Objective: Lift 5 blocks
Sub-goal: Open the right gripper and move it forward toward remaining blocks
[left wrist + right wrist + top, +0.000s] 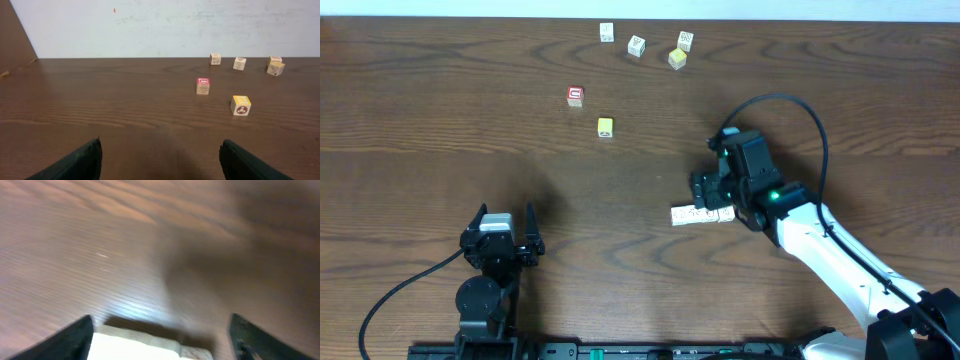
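the left gripper sits raised near the front, fingers wide apart. the right gripper points down, fingers wide apart too.

A strip lies seemingly under right pincer.

no legible text, marks on blocks unreadable

Overhead top-down; left wrist view forward, right down.
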You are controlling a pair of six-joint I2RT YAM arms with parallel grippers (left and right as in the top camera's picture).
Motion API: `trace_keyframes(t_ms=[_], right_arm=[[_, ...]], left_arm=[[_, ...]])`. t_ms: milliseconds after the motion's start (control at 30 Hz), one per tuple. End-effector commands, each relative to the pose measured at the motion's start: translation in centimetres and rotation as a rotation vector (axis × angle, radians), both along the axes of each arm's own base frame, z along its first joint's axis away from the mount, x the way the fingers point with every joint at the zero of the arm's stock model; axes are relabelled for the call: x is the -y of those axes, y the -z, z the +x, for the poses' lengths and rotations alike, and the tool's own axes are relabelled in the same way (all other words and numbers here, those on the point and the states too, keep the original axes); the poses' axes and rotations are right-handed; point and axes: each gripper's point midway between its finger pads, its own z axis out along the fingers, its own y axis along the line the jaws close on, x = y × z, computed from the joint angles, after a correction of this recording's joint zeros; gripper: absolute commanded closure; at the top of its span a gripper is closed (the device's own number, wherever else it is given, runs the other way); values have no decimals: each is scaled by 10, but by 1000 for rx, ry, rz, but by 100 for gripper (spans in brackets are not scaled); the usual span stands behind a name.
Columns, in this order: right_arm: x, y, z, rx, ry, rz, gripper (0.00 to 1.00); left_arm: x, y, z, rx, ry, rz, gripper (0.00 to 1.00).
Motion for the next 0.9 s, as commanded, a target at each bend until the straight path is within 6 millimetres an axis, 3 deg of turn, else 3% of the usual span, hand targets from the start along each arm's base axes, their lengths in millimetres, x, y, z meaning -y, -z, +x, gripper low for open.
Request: trace_keyframes(t_ms=[0,133,267,433,633,733,867], right_arm=[[-27,-30,13,78,-140,56,10],[-39,-57,41,155,-139,79,9],[-63,-66,72,180,-158,92,11],[-123,-59,104,176,-224,97,13],[-182,-43,139,237,-158,24,22],[-207,-34,142,258,-164,-10,19],[-223,-22,150,272,-69,-12,20]], left_arm=[[-1,18,-1,-54,-8,-4,25],[-1,18,-1,-54,-8,-4,25],[-1,18,-1,-54,-8,-4,25],[-1,18,-1,-54,-8,-4,25],[-1,18,-1,-54,-8,-4,25],[-1,18,-1,-54,-8,-4,25],[-1,18,-1,-54,-8,-4,24]])
